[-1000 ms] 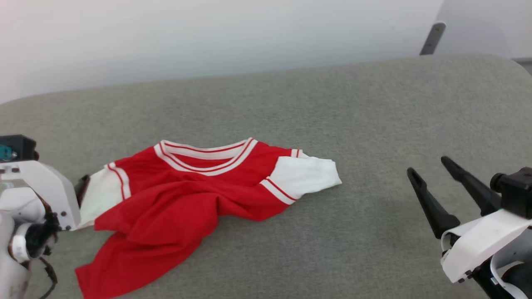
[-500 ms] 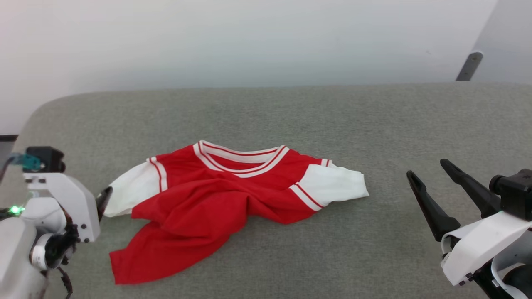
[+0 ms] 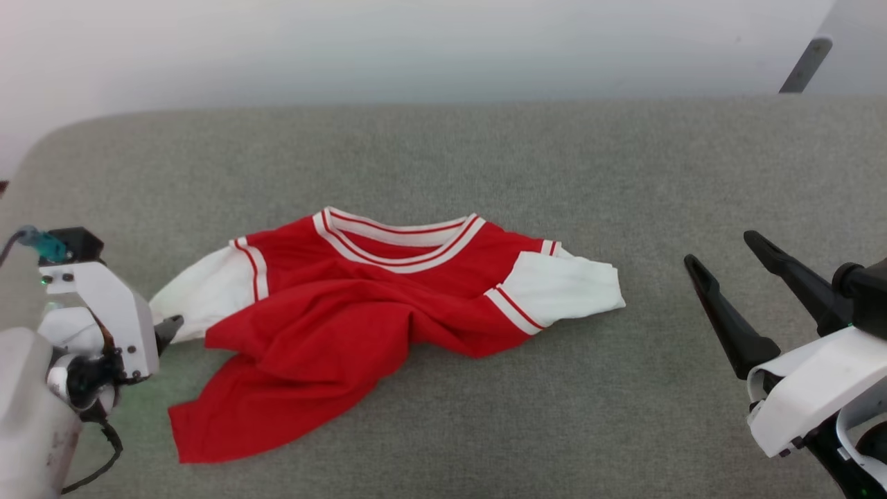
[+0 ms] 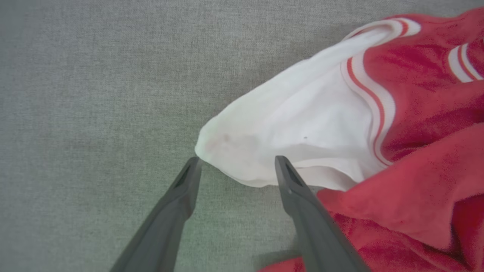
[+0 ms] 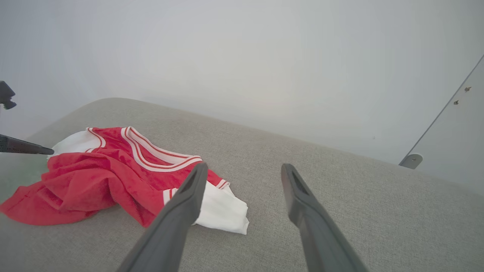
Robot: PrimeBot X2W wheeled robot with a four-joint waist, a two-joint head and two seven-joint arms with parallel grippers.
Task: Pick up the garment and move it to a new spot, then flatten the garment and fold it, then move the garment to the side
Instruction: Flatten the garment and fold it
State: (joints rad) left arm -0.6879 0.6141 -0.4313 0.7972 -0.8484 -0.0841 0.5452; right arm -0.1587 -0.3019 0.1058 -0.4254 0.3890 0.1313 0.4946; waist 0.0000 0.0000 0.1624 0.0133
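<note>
The garment [image 3: 360, 312], red with white sleeves and striped collar trim, lies crumpled on the grey padded surface, left of centre. Its lower part is bunched and twisted toward the front left. My left gripper [image 3: 166, 327] is open at the tip of the garment's left white sleeve. In the left wrist view the left gripper [image 4: 237, 160] has its two fingertips on either side of that sleeve's end [image 4: 302, 124], not closed on it. My right gripper [image 3: 721, 251] stands open well to the right of the garment, holding nothing. The right wrist view looks past the right gripper [image 5: 245, 166] to the garment [image 5: 94, 177].
The grey fabric surface [image 3: 520, 159] stretches wide behind and to the right of the garment. Its rounded left corner [image 3: 41, 145] is close to my left arm. A pale wall runs behind it, with a grey metal bar [image 3: 804, 66] at the top right.
The head camera has swung, shifting the whole picture. My left gripper stays by the left sleeve's end. Both grippers remain open and the garment lies as before.
</note>
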